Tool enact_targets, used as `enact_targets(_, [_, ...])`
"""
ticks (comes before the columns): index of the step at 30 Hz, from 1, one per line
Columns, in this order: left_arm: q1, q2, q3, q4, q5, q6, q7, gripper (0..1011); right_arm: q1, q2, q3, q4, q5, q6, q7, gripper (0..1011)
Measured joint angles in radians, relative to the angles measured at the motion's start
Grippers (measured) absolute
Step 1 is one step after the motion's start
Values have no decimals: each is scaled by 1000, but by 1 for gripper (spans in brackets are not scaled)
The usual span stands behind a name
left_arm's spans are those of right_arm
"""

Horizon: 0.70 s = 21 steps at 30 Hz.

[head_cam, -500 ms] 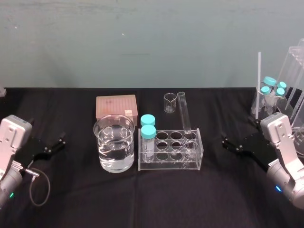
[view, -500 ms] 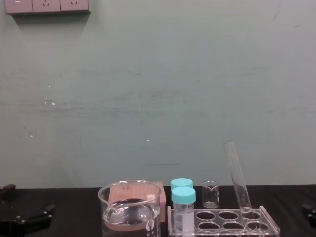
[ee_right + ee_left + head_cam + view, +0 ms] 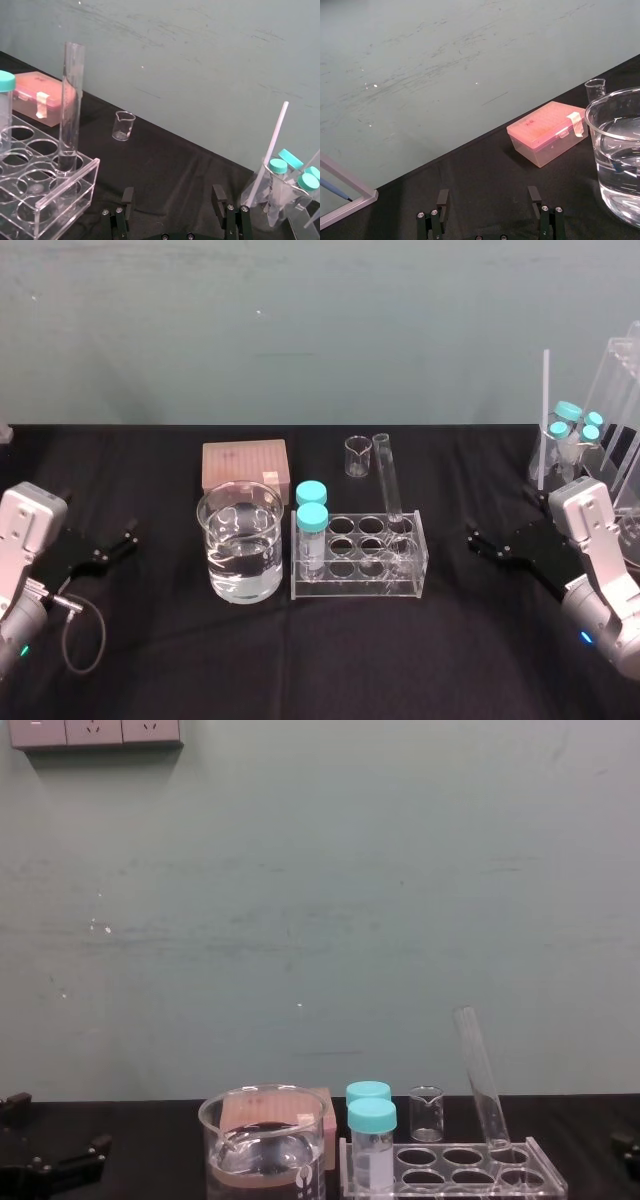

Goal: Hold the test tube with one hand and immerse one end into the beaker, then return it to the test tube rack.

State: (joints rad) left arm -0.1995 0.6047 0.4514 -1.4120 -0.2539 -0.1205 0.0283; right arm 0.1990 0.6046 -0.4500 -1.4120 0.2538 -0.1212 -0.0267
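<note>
The clear walls of the rack (image 3: 360,562) blur the foot of the test tube (image 3: 388,478), which leans in its far right hole, and the white marks on the beaker (image 3: 240,550) just left of the rack are too faint to read. The left gripper (image 3: 128,542) and right gripper (image 3: 474,542) sit low, well out to either side, both pointing inward with jaws spread
</note>
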Motion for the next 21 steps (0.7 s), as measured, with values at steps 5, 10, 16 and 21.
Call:
enact_targets(5, [0, 0, 0, 0, 0, 0, 0, 1000, -14, -7, 41, -24, 63, -9, 53, 1002])
enact_targets(10, [0, 0, 0, 0, 0, 0, 0, 1000, -27, -30, 101, -58, 196, 8, 128, 1002])
enact_targets(16, [0, 0, 0, 0, 0, 0, 0, 1000, -14, -46, 131, -102, 304, 74, 233, 1002])
enact_targets(21, [0, 0, 0, 0, 0, 0, 0, 1000, 20, -54, 111, -104, 306, 101, 298, 1002])
